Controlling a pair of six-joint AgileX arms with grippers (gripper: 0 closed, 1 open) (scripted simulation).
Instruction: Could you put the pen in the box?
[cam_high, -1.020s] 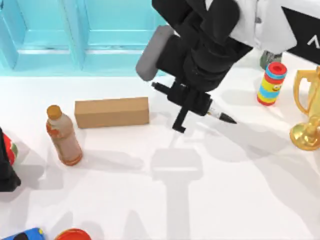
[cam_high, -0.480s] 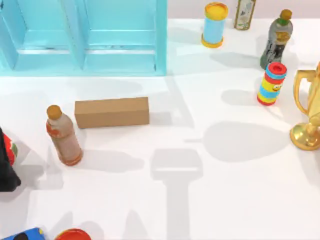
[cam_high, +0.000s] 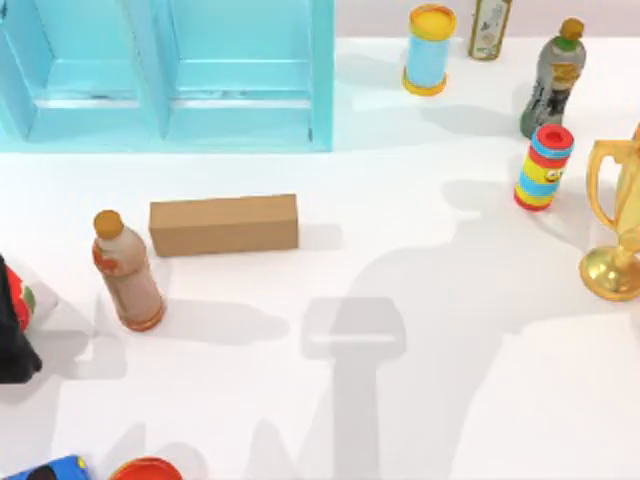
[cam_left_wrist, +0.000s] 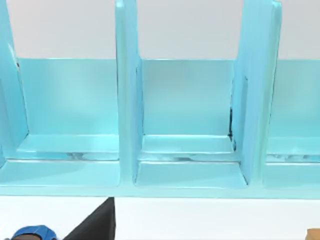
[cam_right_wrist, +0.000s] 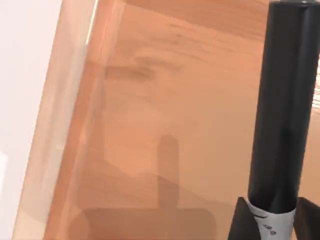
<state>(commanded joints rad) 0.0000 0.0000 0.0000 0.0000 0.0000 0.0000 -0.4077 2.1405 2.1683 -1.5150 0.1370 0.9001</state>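
Black and slim, the pen (cam_right_wrist: 282, 100) is pinched in the right gripper (cam_right_wrist: 272, 222). The two dark fingers (cam_right_wrist: 241, 220) press on either side of its grey patterned band. From that grip the barrel runs out to one side, so the pen's long axis lies across the gripper's own reach, with the blunt black end farthest out.

Just beyond the pen, the right wrist view shows a wood-grained surface with a paler raised edge (cam_right_wrist: 75, 100) off to one side. I take this for the inside of the box (cam_right_wrist: 165, 90), with the pen hanging over its floor and apart from it. The pen's shadow lies on the wood beside the barrel. How far down the floor is cannot be read.

The coming move turns on that relation. The box lies beneath the pen, with its wood floor spread out under the barrel. Letting go should wait until the barrel is well inside the raised edge.

Farther off, in the top view, a closed tan carton (cam_high: 224, 224) lies on the white table (cam_high: 420, 400) beside an orange-capped bottle (cam_high: 126, 272). The left arm (cam_high: 14, 335) is parked at the table's left edge, facing the blue shelf (cam_left_wrist: 180, 125). Whether its gripper is spread or closed I cannot tell. The right arm is plainly the one to finish.
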